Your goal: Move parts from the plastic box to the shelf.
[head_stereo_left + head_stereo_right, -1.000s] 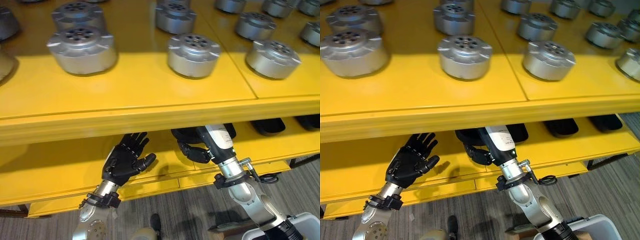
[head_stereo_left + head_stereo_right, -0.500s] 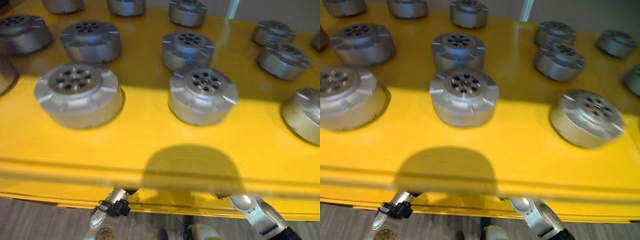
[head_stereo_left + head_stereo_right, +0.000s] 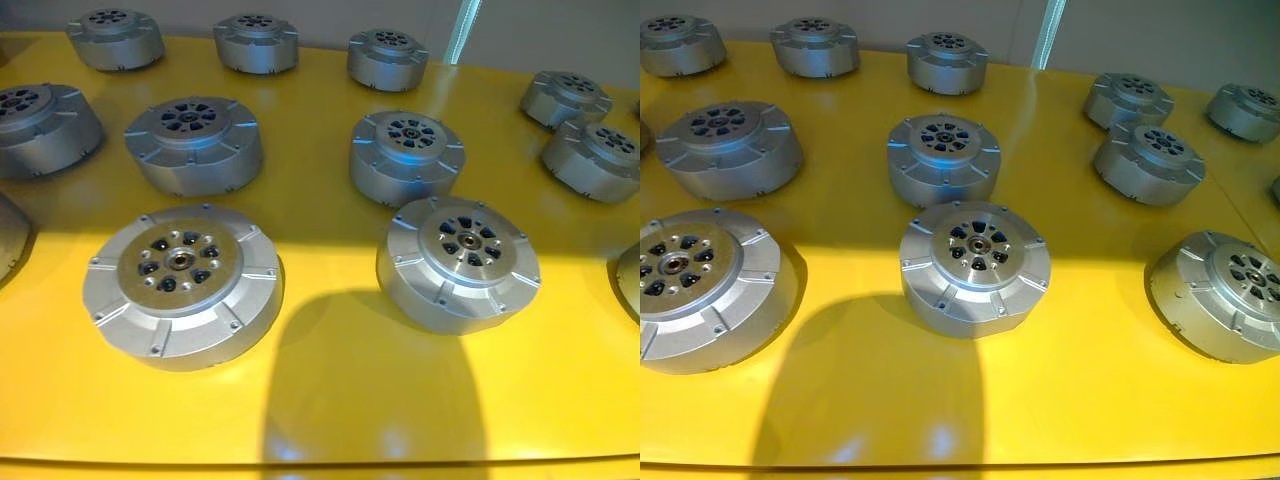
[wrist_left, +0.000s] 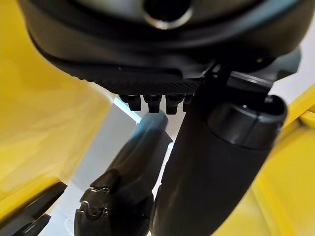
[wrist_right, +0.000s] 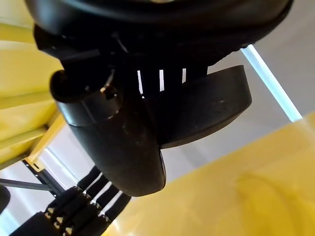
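Observation:
Several silver round parts stand on the yellow shelf top [image 3: 330, 400]; nearest are a wide one [image 3: 182, 282] at the left and a smaller one [image 3: 459, 260] at the right. My left hand [image 4: 216, 162] hangs between yellow shelf boards with its thumb out, its fingers [image 4: 152, 101] relaxed, and nothing in it. My right hand [image 5: 113, 142] has its thumb laid against a flat black part [image 5: 206, 103], with its fingers curled over the part's far side.
More silver parts [image 3: 943, 155] [image 3: 1230, 295] fill the back and right of the shelf top, with bare yellow board along its front edge. A pale wall [image 3: 1140, 35] rises behind the shelf. A dark shape [image 4: 133, 172] lies beyond my left hand.
The camera has swung up from the lower shelf level to look down on the shelf top. The silver parts themselves have not moved.

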